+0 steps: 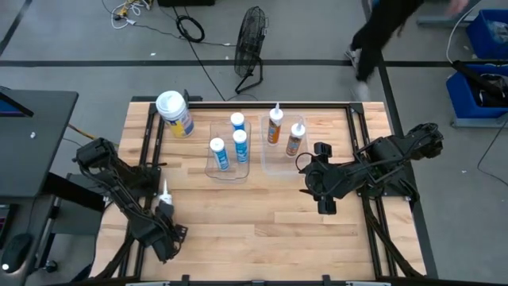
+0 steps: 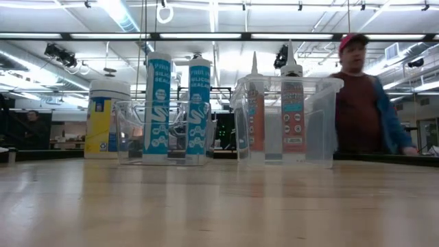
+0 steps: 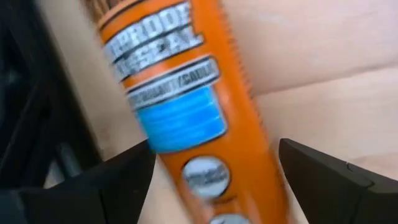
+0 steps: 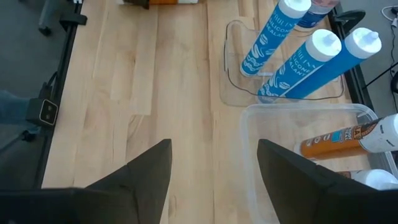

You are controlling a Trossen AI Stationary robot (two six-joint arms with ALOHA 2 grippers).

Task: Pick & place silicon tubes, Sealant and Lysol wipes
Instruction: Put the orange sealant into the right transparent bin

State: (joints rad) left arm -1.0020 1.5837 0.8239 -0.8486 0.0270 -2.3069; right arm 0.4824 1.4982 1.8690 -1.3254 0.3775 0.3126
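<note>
Left gripper: at the table's near-left corner, close to the left edge. Fingers spread wide either side of an orange sealant tube; tube sits between them, contact cannot be told.

Orange sealant tube: white nozzle shows just ahead of the left gripper in the high view; blue label band and round marks fill the left wrist view.

Right gripper: over bare wood on the table's right half, jaws apart, holding nothing.

Right clear bin: just ahead of the right gripper, toward the far edge. Holds two upright sealant tubes, orange-labelled, white nozzles.

Left clear bin: beyond the right bin as seen from the right gripper. Holds three blue-and-white silicone tubes, upright.

Lysol wipes: standing on the table near the far edge, beside the left bin on the side away from the right gripper; well ahead of the left gripper.

Person: behind the table's far side, in the low view.
</note>
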